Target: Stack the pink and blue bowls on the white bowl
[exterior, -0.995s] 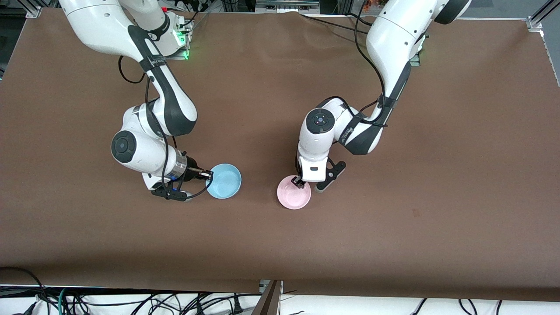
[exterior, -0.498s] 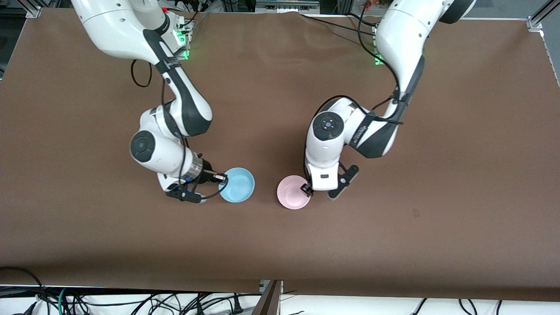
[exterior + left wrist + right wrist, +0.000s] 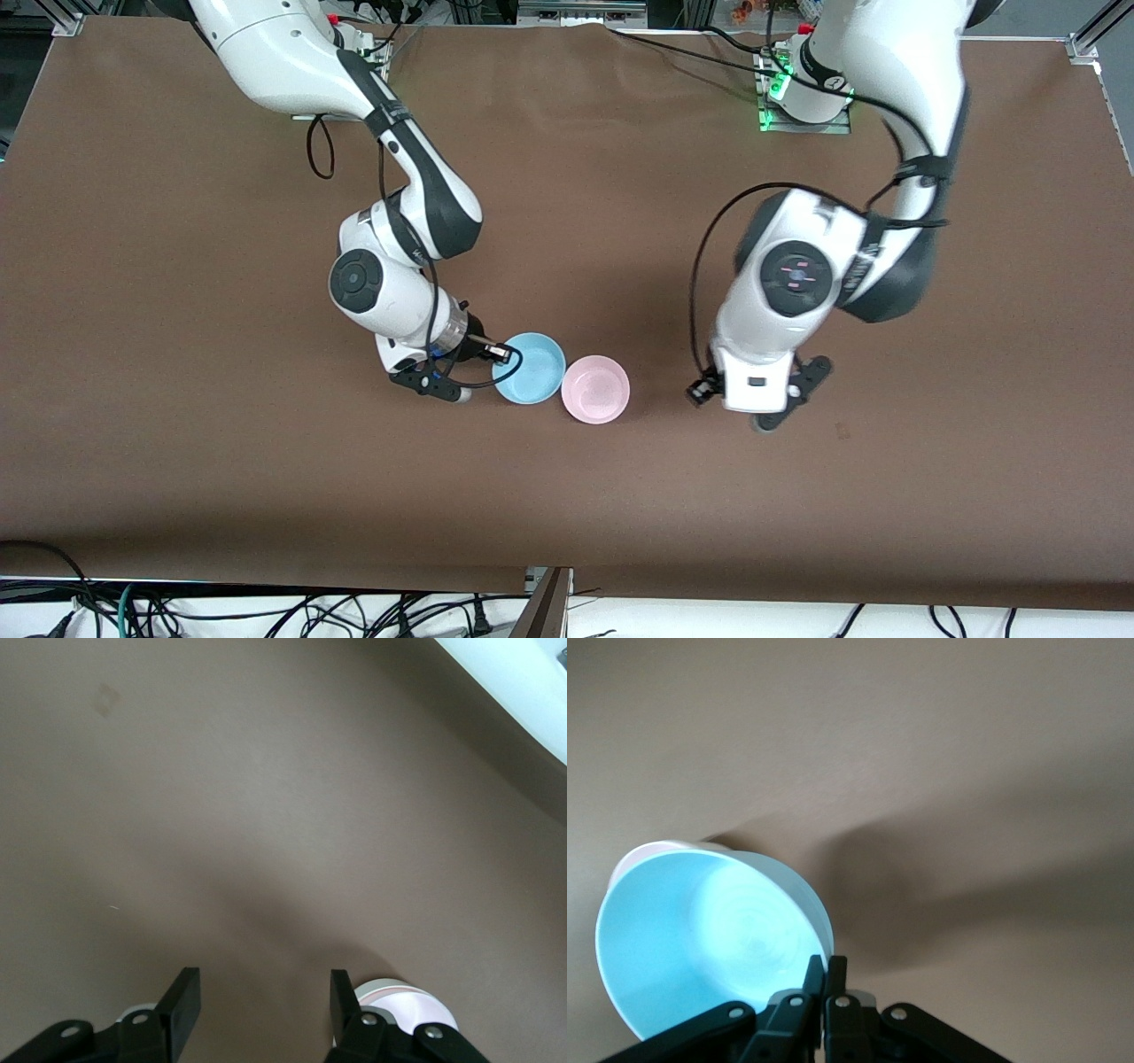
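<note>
The light blue bowl [image 3: 530, 368] hangs tilted from my right gripper [image 3: 507, 354], which is shut on its rim, right beside the pale pink bowl [image 3: 595, 389]. In the right wrist view the fingers [image 3: 826, 961] pinch the blue bowl's [image 3: 700, 948] rim, and its shadow falls on the table. The pink bowl sits upright on the table with nothing holding it. My left gripper [image 3: 702, 390] is open and empty above bare table, toward the left arm's end from the pink bowl. The left wrist view shows it open [image 3: 261, 979]. No white bowl shows on its own.
The brown table cover [image 3: 567, 496] has a small dark stain [image 3: 840, 431] near my left gripper, also in the left wrist view [image 3: 106, 698]. Cables lie past the table edge nearest the front camera.
My left gripper let go of the pink bowl and swung away toward the left arm's end. My right gripper carried the blue bowl sideways until it reached the pink bowl's side.
</note>
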Controlling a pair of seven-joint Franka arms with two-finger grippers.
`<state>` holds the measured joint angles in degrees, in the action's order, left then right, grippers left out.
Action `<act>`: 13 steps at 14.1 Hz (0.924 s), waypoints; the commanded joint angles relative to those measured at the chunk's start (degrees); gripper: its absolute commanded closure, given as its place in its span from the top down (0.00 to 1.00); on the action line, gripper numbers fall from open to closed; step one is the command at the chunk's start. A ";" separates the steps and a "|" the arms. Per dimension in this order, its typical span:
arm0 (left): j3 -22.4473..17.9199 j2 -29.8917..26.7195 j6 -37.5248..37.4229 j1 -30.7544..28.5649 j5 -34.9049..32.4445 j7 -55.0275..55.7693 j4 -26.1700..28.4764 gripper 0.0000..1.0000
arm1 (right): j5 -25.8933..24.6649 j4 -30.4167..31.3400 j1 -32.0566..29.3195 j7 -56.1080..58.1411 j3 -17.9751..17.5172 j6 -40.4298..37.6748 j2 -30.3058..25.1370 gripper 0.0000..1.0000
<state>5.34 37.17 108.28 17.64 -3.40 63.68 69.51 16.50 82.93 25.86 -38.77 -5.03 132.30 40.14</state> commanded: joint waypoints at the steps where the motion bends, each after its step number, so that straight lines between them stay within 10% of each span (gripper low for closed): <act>1: 0.64 -4.11 -5.08 -5.06 3.05 -11.87 0.81 0.67 | 0.55 -4.70 2.25 -4.02 0.28 2.15 3.44 0.00; 13: 0.37 -9.13 -12.48 -15.44 3.31 -42.05 1.77 0.73 | 0.47 -8.22 7.45 -4.73 0.28 10.96 8.98 0.00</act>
<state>5.36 30.04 96.46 3.75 -1.30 25.55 69.46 16.50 77.17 32.61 -42.89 -5.03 142.33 47.26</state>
